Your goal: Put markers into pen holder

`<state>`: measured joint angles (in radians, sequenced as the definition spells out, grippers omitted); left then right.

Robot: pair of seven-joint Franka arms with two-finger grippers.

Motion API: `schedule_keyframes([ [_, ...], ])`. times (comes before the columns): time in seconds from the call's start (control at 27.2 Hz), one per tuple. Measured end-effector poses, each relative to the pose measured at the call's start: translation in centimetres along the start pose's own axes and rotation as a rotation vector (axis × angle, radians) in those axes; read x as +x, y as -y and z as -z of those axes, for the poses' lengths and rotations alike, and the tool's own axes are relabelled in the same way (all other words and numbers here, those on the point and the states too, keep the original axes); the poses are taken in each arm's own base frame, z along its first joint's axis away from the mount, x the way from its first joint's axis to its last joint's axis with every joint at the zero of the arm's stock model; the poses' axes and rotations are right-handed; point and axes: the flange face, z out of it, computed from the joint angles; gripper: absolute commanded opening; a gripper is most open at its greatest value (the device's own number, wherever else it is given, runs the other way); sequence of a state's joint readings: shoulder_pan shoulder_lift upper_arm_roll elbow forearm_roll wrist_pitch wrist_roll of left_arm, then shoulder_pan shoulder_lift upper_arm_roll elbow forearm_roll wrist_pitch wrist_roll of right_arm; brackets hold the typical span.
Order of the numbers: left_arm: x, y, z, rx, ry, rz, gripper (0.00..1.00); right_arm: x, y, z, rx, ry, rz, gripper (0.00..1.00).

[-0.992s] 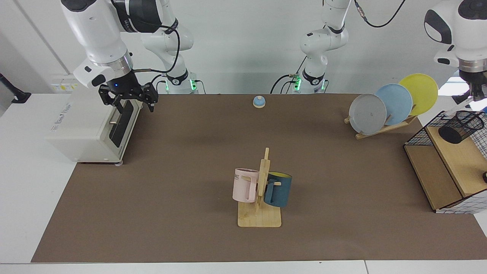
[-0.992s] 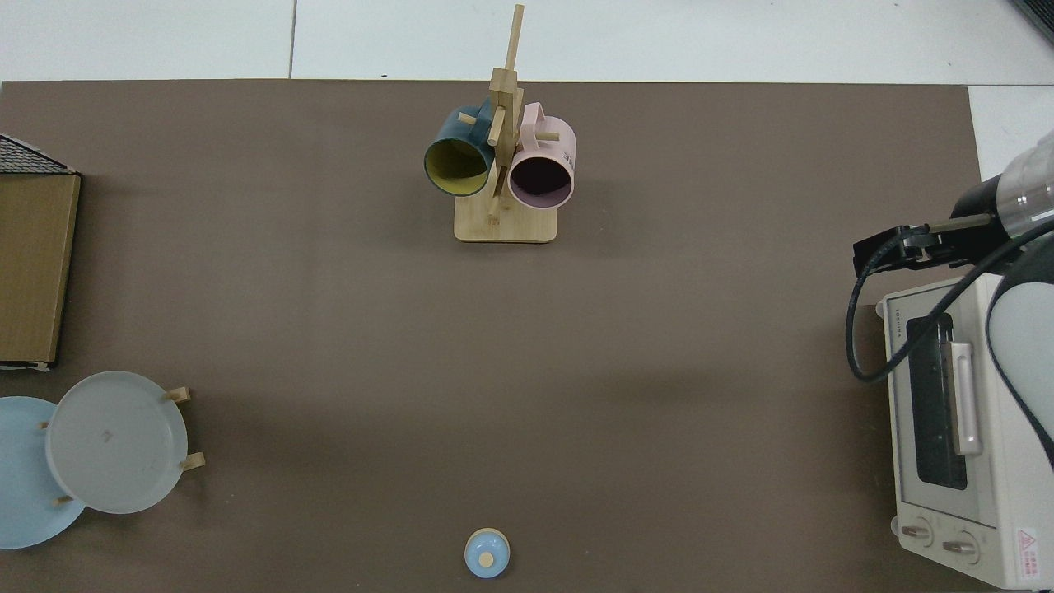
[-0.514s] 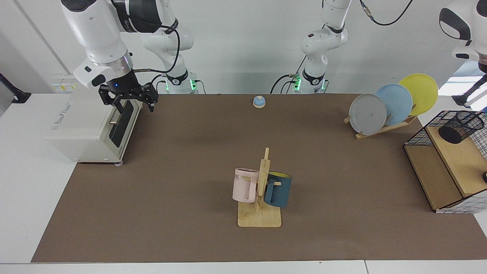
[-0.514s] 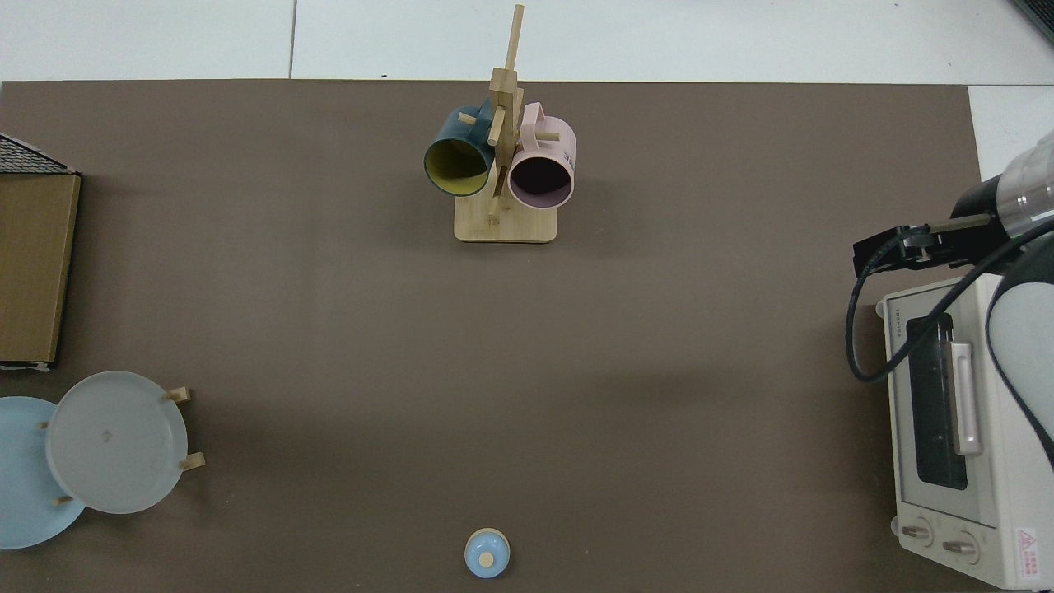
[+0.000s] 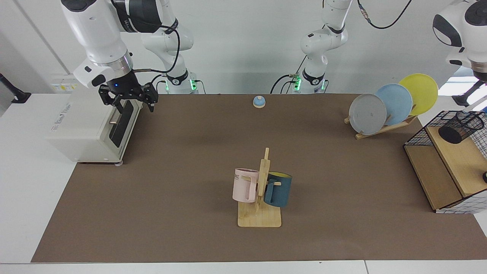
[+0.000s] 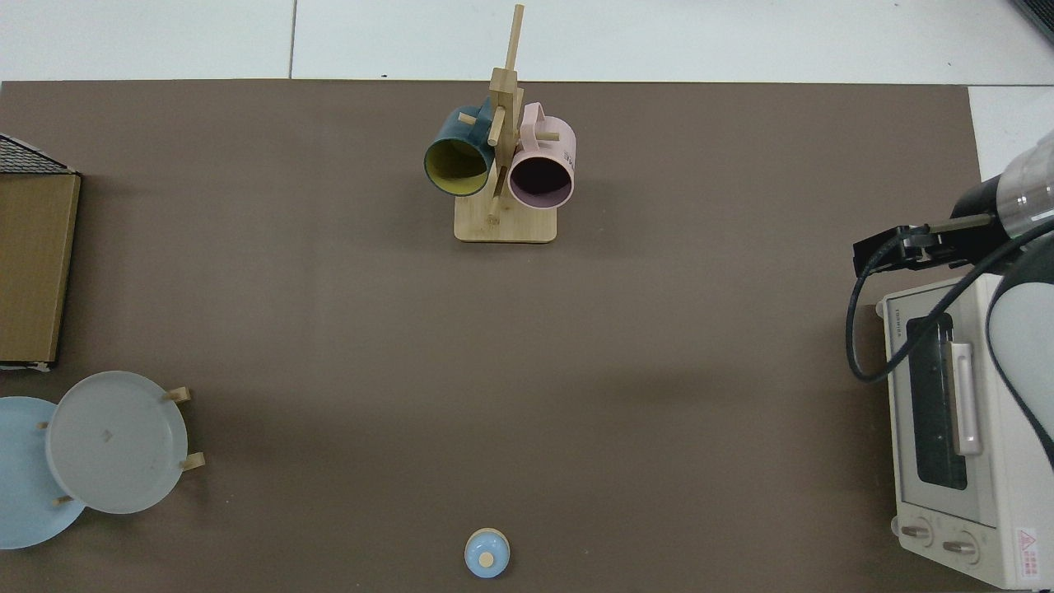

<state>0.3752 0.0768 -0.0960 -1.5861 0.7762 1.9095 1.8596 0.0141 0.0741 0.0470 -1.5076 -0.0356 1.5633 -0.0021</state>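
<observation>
The pen holder (image 5: 461, 126), a small black wire-mesh cup, stands on the top board of the wood and wire shelf (image 5: 449, 167) at the right edge of the facing view. My left gripper holds a slim white marker (image 5: 475, 104) above its rim. Well above the holder, only the dark top of my left gripper (image 5: 482, 78) shows at the frame's edge. My right gripper (image 5: 127, 98) hangs open and empty over the front of the toaster oven (image 5: 89, 127), where the right arm waits. From above it shows as the right gripper (image 6: 889, 249). The holder is outside the top view.
A wooden mug tree (image 5: 260, 194) with a pink mug (image 5: 244, 185) and a dark blue mug (image 5: 278, 189) stands mid-table near the front. A plate rack (image 5: 392, 104) holds grey, blue and yellow plates at the back right. A small blue bell (image 5: 259, 101) sits at the back centre.
My left arm has shifted a little sideways, keeping its gripper at the same height near the frame's right edge. The white marker has moved along with that gripper. The right arm has not moved.
</observation>
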Motion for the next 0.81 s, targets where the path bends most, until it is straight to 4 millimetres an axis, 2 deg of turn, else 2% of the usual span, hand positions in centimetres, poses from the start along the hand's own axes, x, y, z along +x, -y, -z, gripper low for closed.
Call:
schedule_keyframes([
  [0.26, 0.0, 0.3, -1.1, 0.055, 0.014, -0.004, 0.00, 0.0, 0.0, 0.0, 0.000, 0.000, 0.000, 1.00],
  [0.55, 0.2, -0.2, -4.4, 0.100, 0.024, -0.002, 0.00, 0.0, 0.0, 0.0, 0.000, 0.000, 0.000, 1.00],
  [0.77, 1.0, -0.4, -4.9, 0.090, 0.015, 0.012, 0.00, 0.0, 0.0, 0.0, 0.000, 0.000, 0.000, 1.00],
  [0.81, 1.2, -0.4, -5.0, 0.087, 0.014, 0.016, 0.12, 0.0, 0.0, 0.0, 0.000, 0.000, 0.000, 1.00],
])
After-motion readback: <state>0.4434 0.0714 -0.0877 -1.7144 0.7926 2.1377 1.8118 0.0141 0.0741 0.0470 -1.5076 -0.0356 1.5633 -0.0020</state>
